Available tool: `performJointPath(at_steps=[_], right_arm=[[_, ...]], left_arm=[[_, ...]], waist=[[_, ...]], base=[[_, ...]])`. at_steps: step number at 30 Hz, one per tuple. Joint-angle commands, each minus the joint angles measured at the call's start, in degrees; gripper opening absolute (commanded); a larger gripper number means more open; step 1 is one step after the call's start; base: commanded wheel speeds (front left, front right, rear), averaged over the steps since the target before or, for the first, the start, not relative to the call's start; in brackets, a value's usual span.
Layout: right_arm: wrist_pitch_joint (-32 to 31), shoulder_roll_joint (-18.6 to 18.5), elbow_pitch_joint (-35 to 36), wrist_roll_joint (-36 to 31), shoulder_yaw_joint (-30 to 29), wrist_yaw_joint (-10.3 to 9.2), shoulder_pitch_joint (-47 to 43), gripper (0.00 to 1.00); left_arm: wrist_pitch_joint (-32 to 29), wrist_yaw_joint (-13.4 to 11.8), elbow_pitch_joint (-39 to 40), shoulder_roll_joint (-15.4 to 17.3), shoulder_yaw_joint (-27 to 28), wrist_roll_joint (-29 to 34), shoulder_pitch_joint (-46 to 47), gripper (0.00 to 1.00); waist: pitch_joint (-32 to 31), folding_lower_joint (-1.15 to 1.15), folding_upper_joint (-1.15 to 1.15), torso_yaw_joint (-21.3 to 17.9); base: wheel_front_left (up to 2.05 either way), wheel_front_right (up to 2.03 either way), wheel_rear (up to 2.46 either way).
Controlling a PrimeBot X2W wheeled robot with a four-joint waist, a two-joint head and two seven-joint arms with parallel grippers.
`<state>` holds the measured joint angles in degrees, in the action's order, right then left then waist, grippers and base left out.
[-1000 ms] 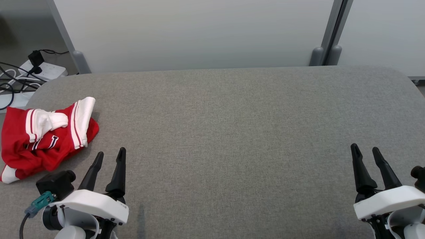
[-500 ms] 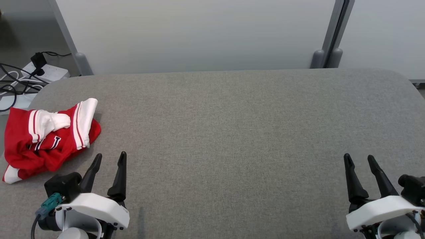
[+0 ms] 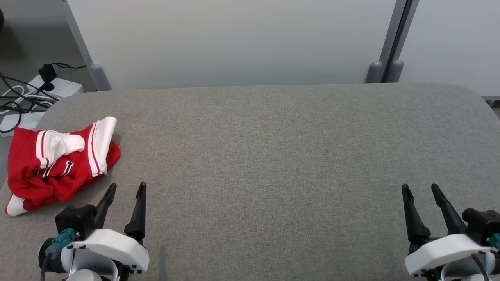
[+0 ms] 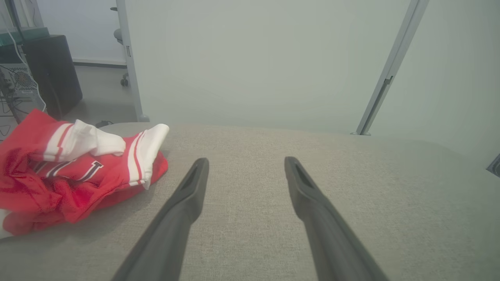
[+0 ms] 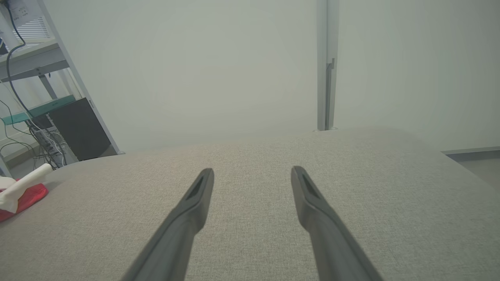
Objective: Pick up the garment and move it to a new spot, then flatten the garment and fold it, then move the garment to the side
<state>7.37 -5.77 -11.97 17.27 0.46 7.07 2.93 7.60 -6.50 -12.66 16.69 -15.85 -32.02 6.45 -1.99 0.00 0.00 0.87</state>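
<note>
Pincers on both arms stand wide open, and each one holds nothing. The left pincer (image 3: 127,185) is low on the left side of the head view, with its two dark fingers pointing up, away from the robot. The right pincer (image 3: 420,186) is low on the right side and points the same way. They are well apart, with lots of bare grey counter (image 3: 273,156) between them.

The shirt (image 3: 58,164) is red and white. It lies in a crumpled heap at the far left end of the counter, close to the rounded corner. White bands with thin red stripes lie on top of the heap. A dark letter with a white edge shows on the red part. The shirt is just ahead of the left pincer and a bit to its left, near it but not touching.

In the left wrist view the shirt (image 4: 78,171) sits left of the left finger, with a gap of counter between them. In the right wrist view a little piece of the shirt (image 5: 23,195) peeks in at the far left edge, well apart from that pincer's fingers.

Behind the counter stands a pale wall (image 3: 234,39) with a grey post (image 3: 394,39). On the floor past the left corner lies a white power strip (image 3: 58,86) with a black plug (image 3: 47,73) in it.
</note>
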Motion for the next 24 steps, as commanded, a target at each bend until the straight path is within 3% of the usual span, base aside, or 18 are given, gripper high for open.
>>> performJointPath(at_steps=[1,15,24], right_arm=[[1.14,-0.78,1.26,-1.56,1.01,0.38,1.17,1.00],[2.89,-0.93,0.37,-7.38,1.40,0.41,1.42,1.00],[3.22,-0.33,-0.37,-4.41,0.38,0.42,1.39,1.00]], left_arm=[[0.28,-0.82,1.14,1.94,1.54,1.50,3.49,1.00],[0.70,-2.31,0.11,3.36,0.49,5.37,4.09,1.00],[0.02,-3.14,0.35,3.28,0.31,5.28,4.07,1.00]], waist=[[0.00,0.00,0.00,0.03],[-0.48,0.00,0.00,0.04],[-0.52,0.00,0.00,0.18]], base=[[0.00,0.00,0.00],[0.00,0.00,0.00],[0.00,0.00,0.00]])
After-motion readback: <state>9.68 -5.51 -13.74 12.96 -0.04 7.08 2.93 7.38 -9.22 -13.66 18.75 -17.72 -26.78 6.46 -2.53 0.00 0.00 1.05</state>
